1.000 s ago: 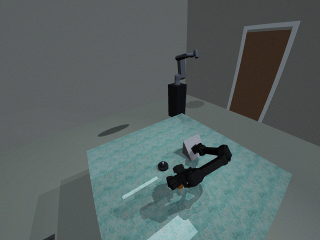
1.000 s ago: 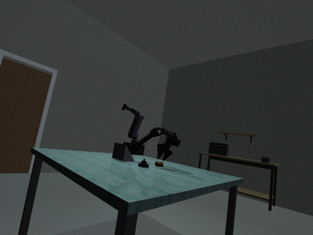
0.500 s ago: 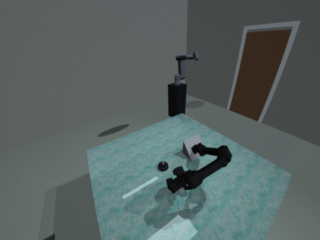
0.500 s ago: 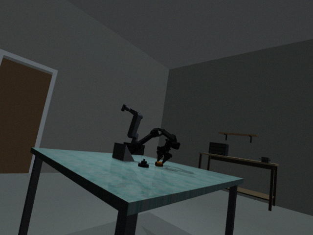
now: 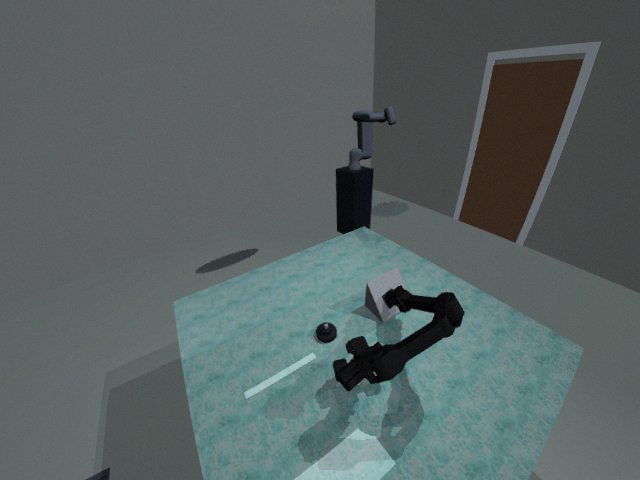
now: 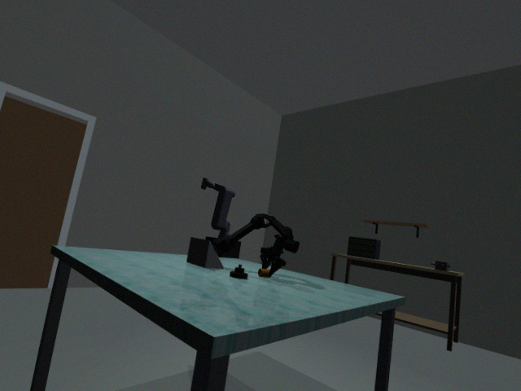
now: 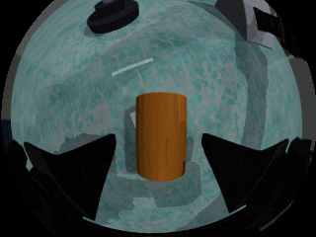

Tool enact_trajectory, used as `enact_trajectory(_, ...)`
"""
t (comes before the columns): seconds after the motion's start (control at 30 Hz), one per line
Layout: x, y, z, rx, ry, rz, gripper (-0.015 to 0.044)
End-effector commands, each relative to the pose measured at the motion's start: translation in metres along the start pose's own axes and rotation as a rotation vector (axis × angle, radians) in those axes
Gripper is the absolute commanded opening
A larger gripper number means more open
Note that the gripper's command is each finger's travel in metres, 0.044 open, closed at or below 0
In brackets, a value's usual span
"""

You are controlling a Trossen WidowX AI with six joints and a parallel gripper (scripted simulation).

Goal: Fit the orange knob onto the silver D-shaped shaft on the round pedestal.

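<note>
From where I stand, the orange knob [image 6: 264,272] [image 7: 161,136] is lying on its side on the teal table [image 5: 232,320] [image 6: 168,290] [image 7: 74,94]. In the wrist view it sits mid-frame, between the two fingertips of the gripper [image 5: 347,356] [image 6: 272,269] [image 7: 159,139], with a gap showing on either side. Those fingers stand wide open, gripping nothing. The dark round pedestal [image 5: 326,333] [image 6: 238,274] [image 7: 114,17] is at that view's upper left, apart from the knob, its shaft [image 5: 326,326] [image 6: 239,266] bare.

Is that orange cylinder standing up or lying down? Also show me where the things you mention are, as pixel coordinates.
Lying down: the orange knob [image 6: 264,272] [image 7: 161,136] rests on its curved side on the table [image 5: 232,330] [image 6: 168,290].
</note>
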State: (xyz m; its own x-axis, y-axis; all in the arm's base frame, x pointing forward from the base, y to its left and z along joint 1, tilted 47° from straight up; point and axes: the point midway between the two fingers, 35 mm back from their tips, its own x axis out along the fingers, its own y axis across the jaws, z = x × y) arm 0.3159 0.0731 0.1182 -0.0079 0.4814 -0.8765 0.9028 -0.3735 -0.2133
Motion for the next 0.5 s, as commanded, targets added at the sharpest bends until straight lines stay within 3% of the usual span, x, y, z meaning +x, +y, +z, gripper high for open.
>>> enact_trajectory(0.0,0.0021,-0.0007,0.0000,0.006,0.002,-0.004,0.0309)
enact_trajectory(0.1,0.0021,-0.0007,0.0000,0.006,0.002,-0.004,0.0240)
enact_trajectory(0.47,0.0021,-0.0007,0.0000,0.006,0.002,-0.004,0.0227)
